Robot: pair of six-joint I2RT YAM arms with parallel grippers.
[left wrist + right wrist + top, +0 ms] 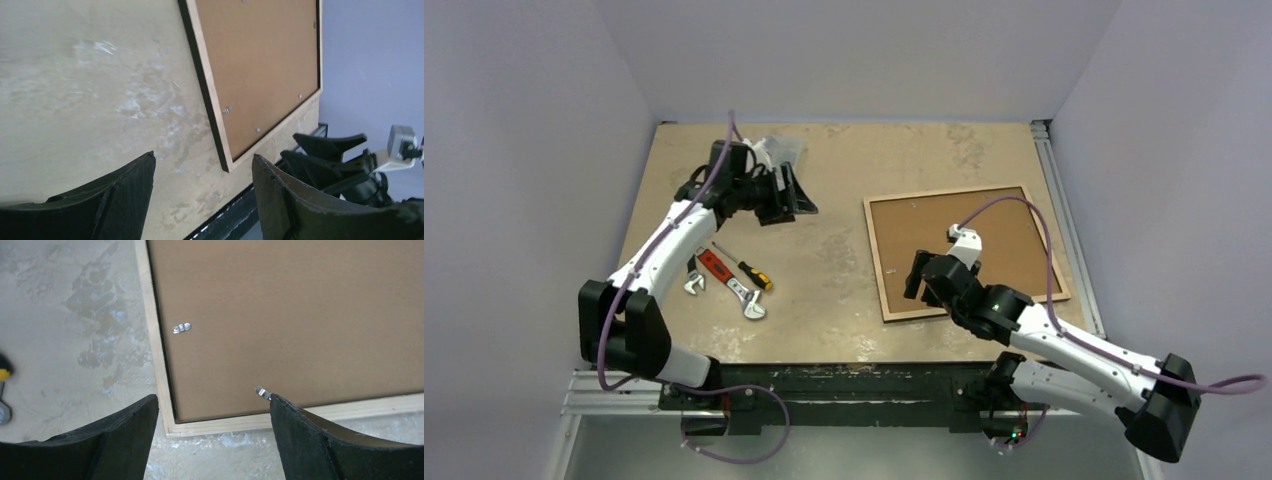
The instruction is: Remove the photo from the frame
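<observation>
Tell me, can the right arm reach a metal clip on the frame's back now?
Probably yes: the right end effector hangs open above the face-down frame, with one clip beside its fingertip and nothing between.

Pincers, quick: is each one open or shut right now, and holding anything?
Left pincer: open, holding nothing, over the table.
Right pincer: open, holding nothing, above a corner of the frame.
</observation>
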